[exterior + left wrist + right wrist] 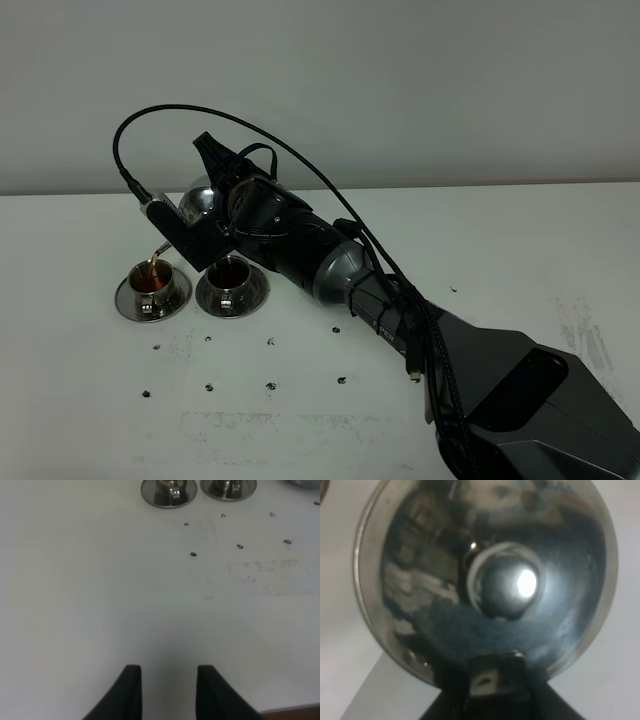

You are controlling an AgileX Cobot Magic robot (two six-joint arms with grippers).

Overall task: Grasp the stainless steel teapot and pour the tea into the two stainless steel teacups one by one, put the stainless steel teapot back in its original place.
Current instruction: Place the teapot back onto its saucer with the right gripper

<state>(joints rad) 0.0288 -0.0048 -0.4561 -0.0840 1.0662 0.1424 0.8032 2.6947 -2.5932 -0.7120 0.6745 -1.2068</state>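
Note:
My right gripper (214, 206) reaches across to the left and is shut on the loop handle of the stainless steel teapot (198, 198). The pot is tilted with its spout over the left teacup (153, 283), and a thin brown stream falls into it. The right teacup (232, 281) stands beside it on its own saucer and holds dark liquid. The right wrist view is filled by the teapot's lid and knob (505, 582). My left gripper (167, 692) is open and empty over bare table, far from both cups (169, 490) (228, 487). The empty saucer is hidden behind my right arm in the exterior view.
The white table (520, 250) carries several small dark specks (270, 384) in front of the cups. A steel rim (306, 482) shows at the edge of the left wrist view. The right arm's cable (300, 160) loops above the pot.

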